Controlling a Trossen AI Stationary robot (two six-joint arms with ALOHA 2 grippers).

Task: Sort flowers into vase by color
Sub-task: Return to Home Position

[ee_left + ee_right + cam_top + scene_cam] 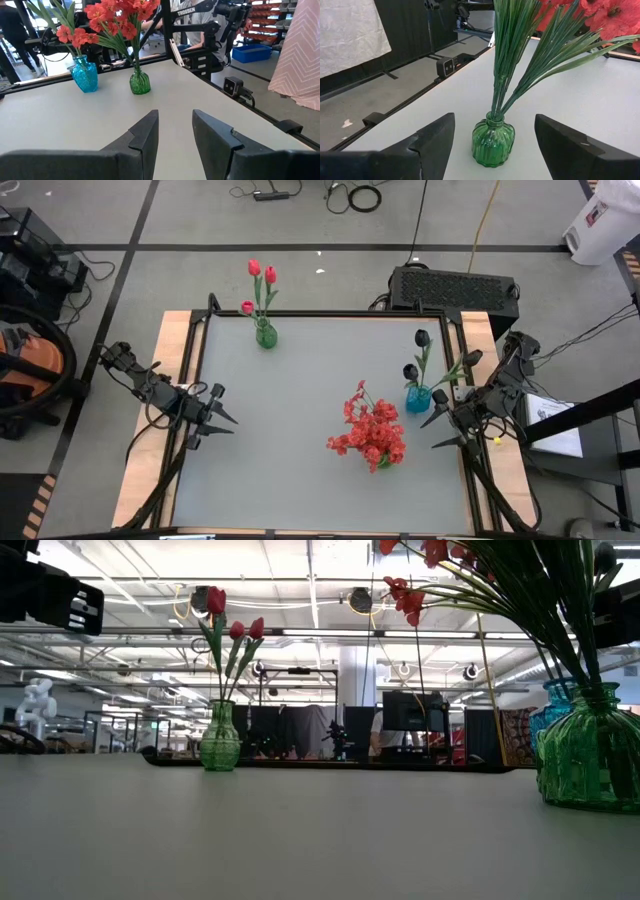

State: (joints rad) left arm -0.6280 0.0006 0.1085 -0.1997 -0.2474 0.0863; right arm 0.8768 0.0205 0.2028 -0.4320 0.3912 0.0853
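Three vases stand on the grey table. A green vase (265, 335) near the far edge holds red-pink tulips (260, 275). A blue vase (418, 398) on the right holds black tulips (421, 338). In front of it, a second green vase (492, 145) holds the bushy bunch of small red blossoms (370, 432). My left gripper (233, 426) hovers open over the table's left side, pointing right. My right gripper (428, 435) is open at the right edge, pointing at the bunch's vase without touching it.
Wooden strips (150, 470) flank the grey mat. A black box (455, 285) sits beyond the far right corner. Bare table (290, 410) lies between the two arms and toward the near edge. People and racks show in the room behind.
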